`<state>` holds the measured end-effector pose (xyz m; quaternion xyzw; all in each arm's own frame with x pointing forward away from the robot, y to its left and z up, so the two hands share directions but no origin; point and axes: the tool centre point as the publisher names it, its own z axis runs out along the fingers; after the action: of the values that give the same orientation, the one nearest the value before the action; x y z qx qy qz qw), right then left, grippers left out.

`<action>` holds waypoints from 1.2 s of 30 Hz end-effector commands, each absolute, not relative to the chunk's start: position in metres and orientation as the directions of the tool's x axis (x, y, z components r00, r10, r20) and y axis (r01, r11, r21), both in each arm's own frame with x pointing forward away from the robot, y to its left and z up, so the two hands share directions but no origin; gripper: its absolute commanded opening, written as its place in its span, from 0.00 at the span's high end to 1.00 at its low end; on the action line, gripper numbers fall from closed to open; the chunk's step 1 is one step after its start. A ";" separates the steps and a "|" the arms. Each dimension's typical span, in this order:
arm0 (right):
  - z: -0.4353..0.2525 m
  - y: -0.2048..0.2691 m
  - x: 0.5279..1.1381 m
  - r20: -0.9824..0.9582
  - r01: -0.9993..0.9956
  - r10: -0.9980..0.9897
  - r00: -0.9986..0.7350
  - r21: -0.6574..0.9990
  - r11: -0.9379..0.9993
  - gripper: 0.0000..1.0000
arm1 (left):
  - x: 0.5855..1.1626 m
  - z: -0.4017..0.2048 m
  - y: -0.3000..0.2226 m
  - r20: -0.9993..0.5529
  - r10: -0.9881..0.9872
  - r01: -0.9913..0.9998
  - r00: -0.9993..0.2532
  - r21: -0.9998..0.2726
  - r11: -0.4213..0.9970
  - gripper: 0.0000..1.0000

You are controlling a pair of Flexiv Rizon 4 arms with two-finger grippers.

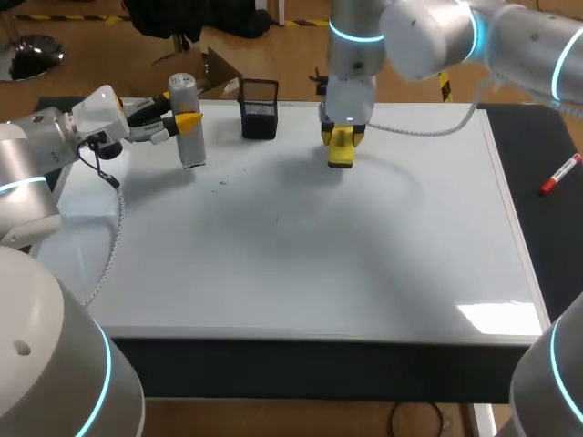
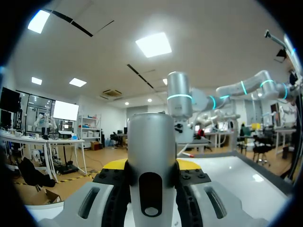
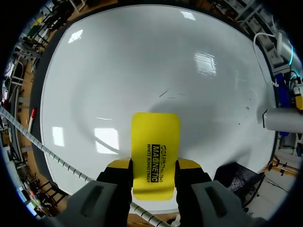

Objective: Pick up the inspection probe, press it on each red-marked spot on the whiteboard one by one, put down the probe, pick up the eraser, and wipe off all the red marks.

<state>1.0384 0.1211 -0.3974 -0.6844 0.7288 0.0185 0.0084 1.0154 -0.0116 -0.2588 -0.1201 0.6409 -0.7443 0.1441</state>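
The inspection probe [image 2: 151, 151] is between the left gripper's [image 2: 151, 166] yellow fingertips [image 2: 115, 164], and the picture's edge cuts off its lower end. In the head view the right gripper [image 1: 340, 138] covers the top of the eraser [image 1: 340, 157], and I cannot tell whether the eraser touches the whiteboard [image 1: 301, 264]. The dark specks [image 1: 221, 183] at the board's far left are too small to identify.

Yellow eraser [image 3: 155, 142], grey probe [image 2: 151, 142], white whiteboard [image 1: 319, 246]

Black printed lettering, two lines running lengthwise, on the flat yellow rectangular eraser [image 3: 155, 135].
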 end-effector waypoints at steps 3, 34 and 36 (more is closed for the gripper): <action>-0.409 0.142 1.055 -0.049 -0.997 -0.996 -0.075 0.029 0.074 1.00 | 1.014 -0.257 -0.012 -0.007 -0.372 0.062 -0.928 -0.989 -0.136 1.00; -0.419 0.154 1.077 -0.017 -0.993 -0.994 -0.110 0.046 0.109 1.00 | 1.014 -0.257 -0.012 -0.007 -0.372 0.062 -0.928 -0.989 -0.136 1.00; -0.419 0.154 1.077 -0.017 -0.993 -0.994 -0.110 0.046 0.109 1.00 | 1.014 -0.257 -0.012 -0.007 -0.372 0.062 -0.928 -0.989 -0.136 1.00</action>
<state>1.0762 0.1546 -0.4208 -0.6661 0.7454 0.0240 -0.0078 1.0154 -0.0115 -0.2587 -0.1200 0.6410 -0.7443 0.1441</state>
